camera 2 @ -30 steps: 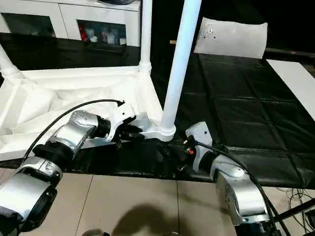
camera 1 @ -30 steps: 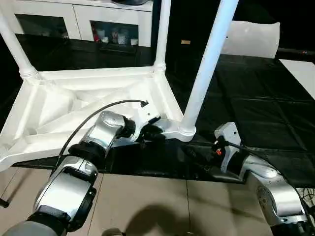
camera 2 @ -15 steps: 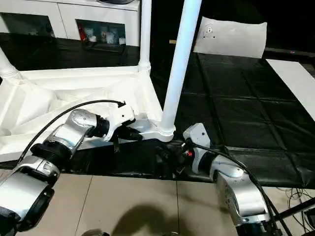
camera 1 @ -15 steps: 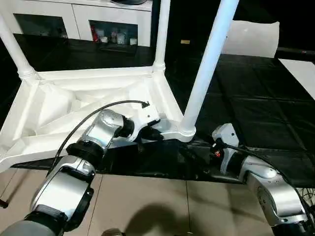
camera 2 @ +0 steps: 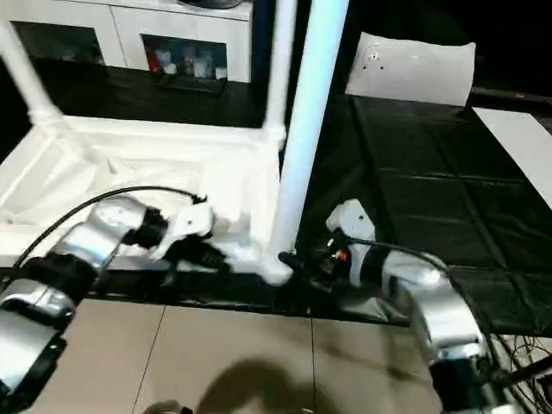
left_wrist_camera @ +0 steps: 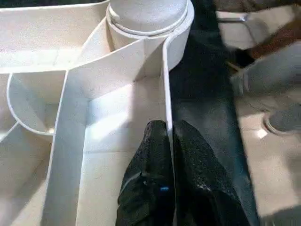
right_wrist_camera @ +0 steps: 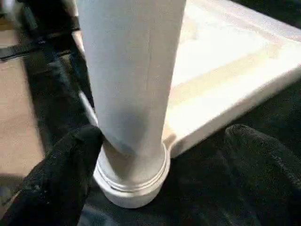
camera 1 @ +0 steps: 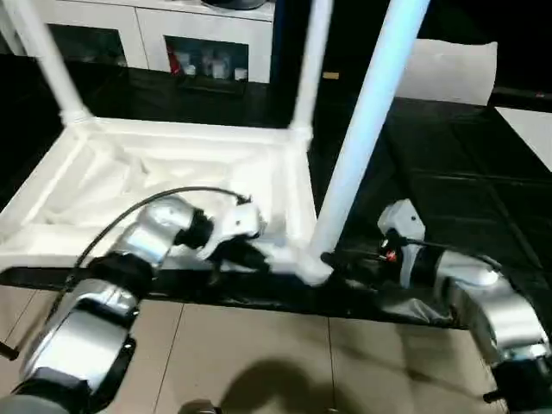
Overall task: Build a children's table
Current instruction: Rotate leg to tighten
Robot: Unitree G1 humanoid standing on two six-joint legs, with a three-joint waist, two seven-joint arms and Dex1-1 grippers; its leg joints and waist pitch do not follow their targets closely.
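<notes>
The children's table (camera 1: pixel 164 168) lies upside down on a black mat, its ribbed underside up and its legs pointing upward. The near-corner leg (camera 1: pixel 362 138) stands in its round socket (left_wrist_camera: pixel 148 19). My left gripper (camera 1: pixel 250 254) is shut on the thin rim wall (left_wrist_camera: pixel 165 84) of the top just short of that socket, one finger on each side of the wall. My right gripper (right_wrist_camera: pixel 162 141) is open with its fingers (right_wrist_camera: pixel 70 155) on either side of the same leg's base, close to it.
Two more legs (camera 1: pixel 310 60) (camera 1: pixel 47 60) rise from the far corners. A white cabinet with glass doors (camera 1: pixel 172 43) stands behind. A flat white panel (camera 2: pixel 410 65) lies at the back right on the black mat (camera 1: pixel 448 172). Tan floor (camera 1: pixel 259 354) is in front.
My left gripper has shut on the table's rim. The table's near corner has shifted toward me and to the left, and my right gripper has come in around the leg's base.
</notes>
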